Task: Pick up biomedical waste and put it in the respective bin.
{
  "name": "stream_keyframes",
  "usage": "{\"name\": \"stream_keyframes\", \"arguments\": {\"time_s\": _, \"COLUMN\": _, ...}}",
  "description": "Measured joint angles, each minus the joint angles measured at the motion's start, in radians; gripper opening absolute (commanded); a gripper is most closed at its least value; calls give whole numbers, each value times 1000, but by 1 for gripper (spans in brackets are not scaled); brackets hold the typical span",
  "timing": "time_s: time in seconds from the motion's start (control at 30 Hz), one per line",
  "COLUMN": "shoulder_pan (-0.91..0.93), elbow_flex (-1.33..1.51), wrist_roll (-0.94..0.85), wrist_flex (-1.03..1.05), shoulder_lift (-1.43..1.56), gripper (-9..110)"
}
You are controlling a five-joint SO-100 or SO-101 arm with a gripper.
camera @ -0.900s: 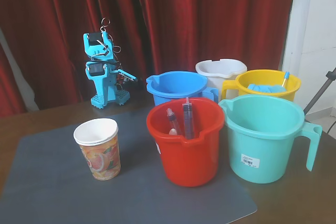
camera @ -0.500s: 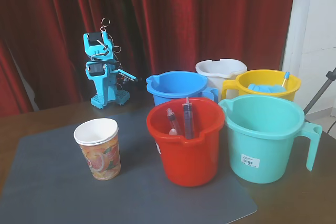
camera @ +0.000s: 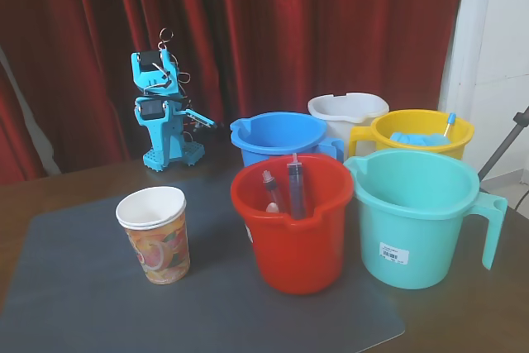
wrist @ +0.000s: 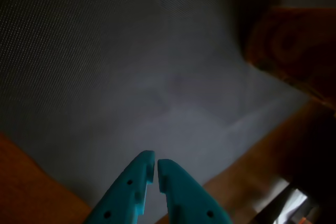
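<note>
Five buckets stood on the brown table (camera: 74, 183) in the fixed view, grouped toward its right edge. Front row: a red bucket (camera: 297, 237) near the middle of the front edge, holding two syringes (camera: 285, 188) that leaned upright against its inner wall, and just to its right a turquoise bucket (camera: 413, 225) with a spout, a side handle and a white barcode sticker (camera: 390, 251). Back row: a blue bucket (camera: 277, 136) directly behind the red one, a white bucket (camera: 347, 115) farthest back, and a yellow bucket (camera: 423, 131) behind the turquoise one, with blue material inside that could not be identified. A paper cup (camera: 157, 241) with a white rim and an orange-red fruit print stood upright on the grey mat (camera: 74, 303) toward the front left corner, well apart from the red bucket and empty as far as could be seen. The blue arm (camera: 165, 109) sat folded near the back edge, left of the blue bucket, before a red curtain (camera: 289, 31). In the wrist view the gripper (wrist: 156, 163) pointed at the bare mat (wrist: 131, 66); its two blue fingertips (wrist: 137, 174) were pressed almost together, with only a thin slit between them and nothing pinched. Bare wood showed along both lower corners of that view.
</note>
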Motion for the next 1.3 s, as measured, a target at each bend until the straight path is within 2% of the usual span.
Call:
{"name": "stream_keyframes", "arguments": {"time_s": 0.5, "shoulder_pan": 0, "elbow_flex": 5, "wrist_roll": -2, "wrist_flex": 0, "shoulder_lift": 3, "gripper": 0}}
{"name": "stream_keyframes", "arguments": {"time_s": 0.6, "shoulder_pan": 0, "elbow_flex": 5, "wrist_roll": 38, "wrist_flex": -66, "shoulder_lift": -6, "gripper": 0}}
{"name": "stream_keyframes", "arguments": {"time_s": 0.67, "shoulder_pan": 0, "elbow_flex": 5, "wrist_roll": 118, "wrist_flex": -149, "shoulder_lift": -6, "gripper": 0}}
{"name": "stream_keyframes", "arguments": {"time_s": 0.83, "shoulder_pan": 0, "elbow_flex": 5, "wrist_roll": 561, "wrist_flex": -414, "shoulder_lift": -5, "gripper": 0}}
{"name": "stream_keyframes", "arguments": {"time_s": 0.87, "shoulder_pan": 0, "elbow_flex": 5, "wrist_roll": 589, "wrist_flex": -423, "shoulder_lift": -5, "gripper": 0}}
{"name": "stream_keyframes", "arguments": {"time_s": 1.1, "shoulder_pan": 44, "elbow_flex": 5, "wrist_roll": 1180, "wrist_flex": -548, "shoulder_lift": -5, "gripper": 1}}
{"name": "stream_keyframes", "arguments": {"time_s": 1.3, "shoulder_pan": 43, "elbow_flex": 5, "wrist_roll": 1387, "wrist_flex": -552, "shoulder_lift": -5, "gripper": 4}}
